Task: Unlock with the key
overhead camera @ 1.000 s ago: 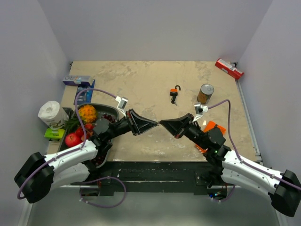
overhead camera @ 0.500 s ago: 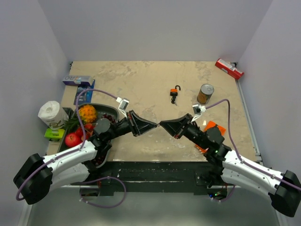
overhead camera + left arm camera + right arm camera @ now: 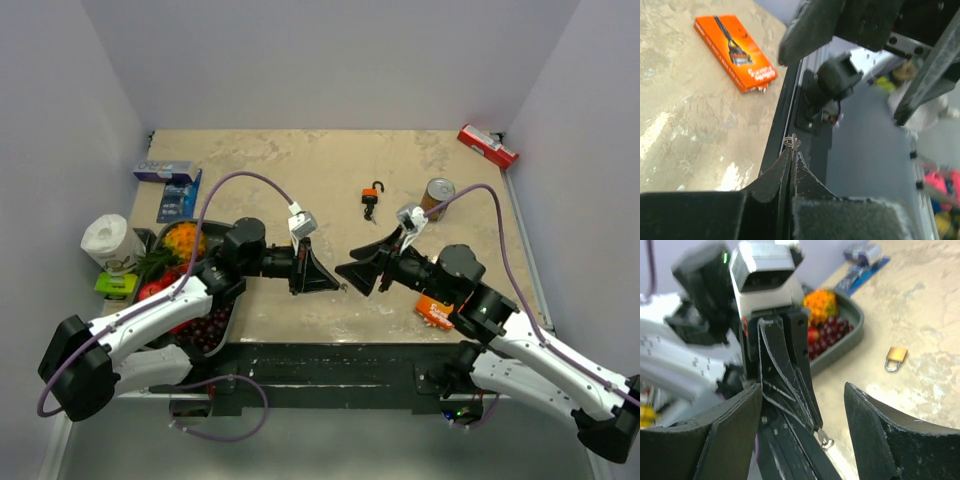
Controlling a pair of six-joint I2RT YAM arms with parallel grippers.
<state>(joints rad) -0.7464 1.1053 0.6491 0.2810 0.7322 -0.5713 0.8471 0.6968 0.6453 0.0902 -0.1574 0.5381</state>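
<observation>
Here, on the near side of the orange padlock [image 3: 372,197], the left gripper [image 3: 341,287] is clenched on the key [image 3: 791,142], only its wire ring showing, while the right gripper [image 3: 349,276] opposite stands released.

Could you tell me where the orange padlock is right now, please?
In the top view, the orange padlock lies on the table, right of centre, just left of the tin can.
</observation>
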